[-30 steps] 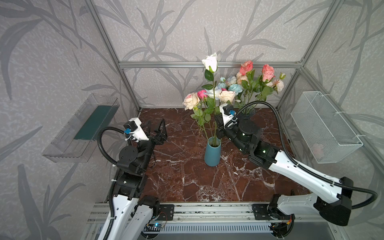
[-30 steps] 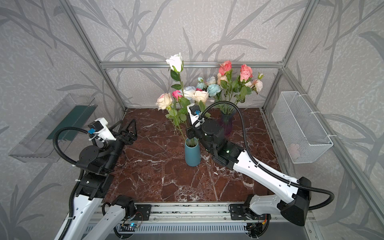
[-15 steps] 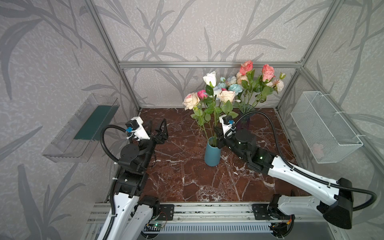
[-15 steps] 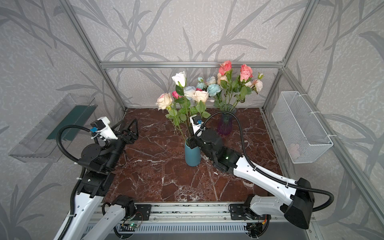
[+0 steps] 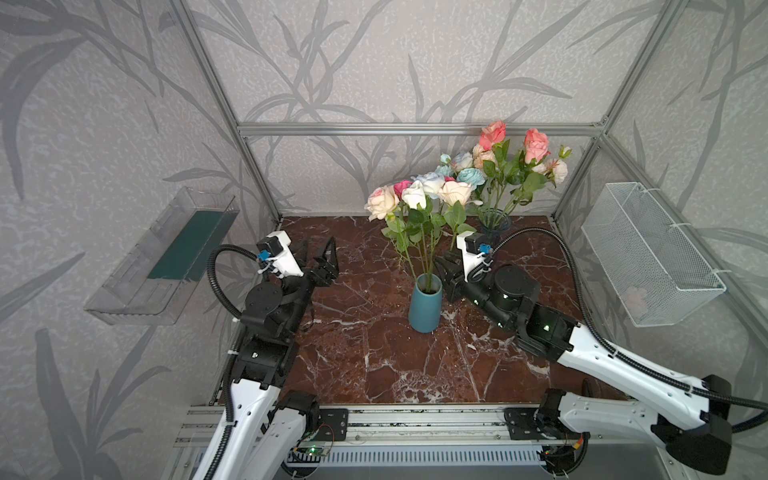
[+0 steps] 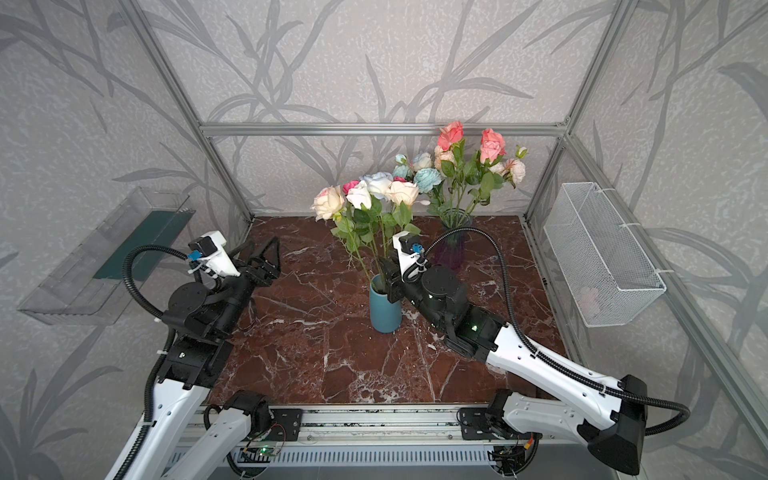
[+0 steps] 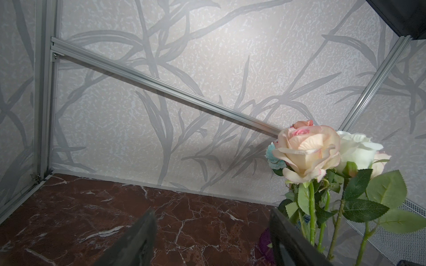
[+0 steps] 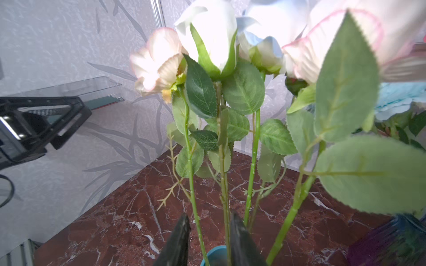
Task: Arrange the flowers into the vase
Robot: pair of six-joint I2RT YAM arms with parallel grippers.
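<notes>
**Operator:** Flowers: where do they stand?

**Notes:** Your flowers [image 5: 455, 192] are split between two vases. One bunch stands upright in the blue vase [image 5: 424, 309], near the middle of the brown marble surface [image 5: 353, 357]. It has a cream rose [image 5: 382, 201], a white rose [image 5: 414, 195], a pale blue rose [image 5: 432, 180], a pink bud [image 5: 402, 187] and a second cream bloom. The other bunch, coral roses [image 5: 492, 135] with pale blue ones, sits in a dark glass vase [image 5: 493, 222] at the back, behind and to the right of the blue one.

**Operator:** Right jaws?

**Notes:** Your right arm [image 5: 602, 365] reaches in low from the right. In both top views the right jaws sit level with the blue vase's mouth, just beside it. In the right wrist view they are slightly parted. The white rose's stem [image 8: 222, 184] runs down between them, close against one side, and on into the vase. You can see a gap on the other side, so the stem is not pinched.

**Operator:** Left jaws?

**Notes:** Spread wide, holding nothing. Your left arm [image 5: 266, 307] is folded at the left edge of the surface, well apart from both vases. The left jaws are raised off the marble and point toward the back wall. Its wrist view shows the cream rose [image 7: 306, 152] in front of the white one.
</notes>
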